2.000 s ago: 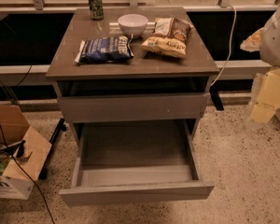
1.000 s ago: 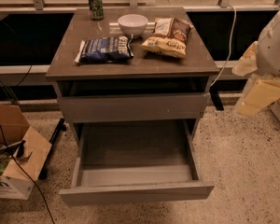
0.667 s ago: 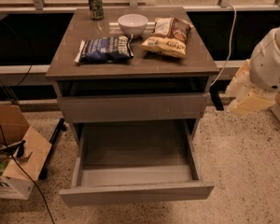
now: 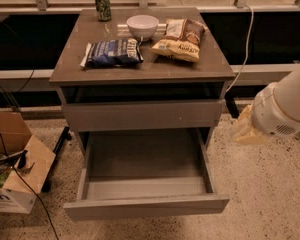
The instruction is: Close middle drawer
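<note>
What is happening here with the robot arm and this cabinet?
The middle drawer is pulled far out, and its box is bare. The robot's pincer hangs just right of the cabinet, not on the drawer's front. The push to close the drawer has not yet begun.

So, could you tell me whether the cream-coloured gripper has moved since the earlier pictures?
Yes. The cream-coloured gripper has moved left and down, toward the right side of the grey-brown cabinet.
</note>
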